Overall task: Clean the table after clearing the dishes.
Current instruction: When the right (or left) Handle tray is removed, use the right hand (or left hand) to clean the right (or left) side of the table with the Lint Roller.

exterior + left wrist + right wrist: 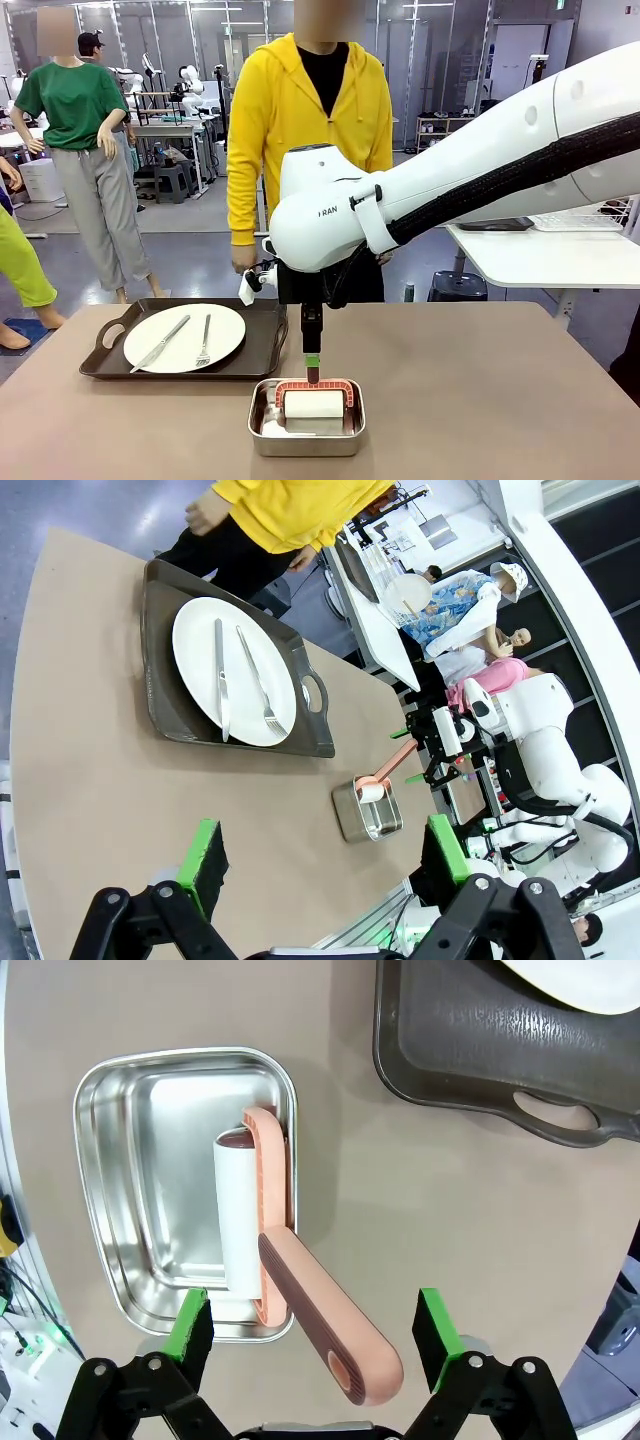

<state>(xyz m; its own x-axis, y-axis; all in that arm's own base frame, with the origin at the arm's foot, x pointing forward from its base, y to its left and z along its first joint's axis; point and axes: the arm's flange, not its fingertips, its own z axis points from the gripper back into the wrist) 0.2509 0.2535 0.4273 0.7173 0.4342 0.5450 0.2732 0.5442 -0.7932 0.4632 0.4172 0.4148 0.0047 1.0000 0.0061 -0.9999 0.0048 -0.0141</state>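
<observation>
Where bare, table (500,400) smooth matte taupe-brown.

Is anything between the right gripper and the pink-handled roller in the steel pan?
Nothing visible. The open right gripper hangs directly over the upturned handle of the pink-handled white roller in the rectangular steel pan.

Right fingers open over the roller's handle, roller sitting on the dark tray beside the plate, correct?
No: the roller sits in the steel pan, apart from the tray, as the right wrist view shows. The right fingers are open over its handle.
</observation>
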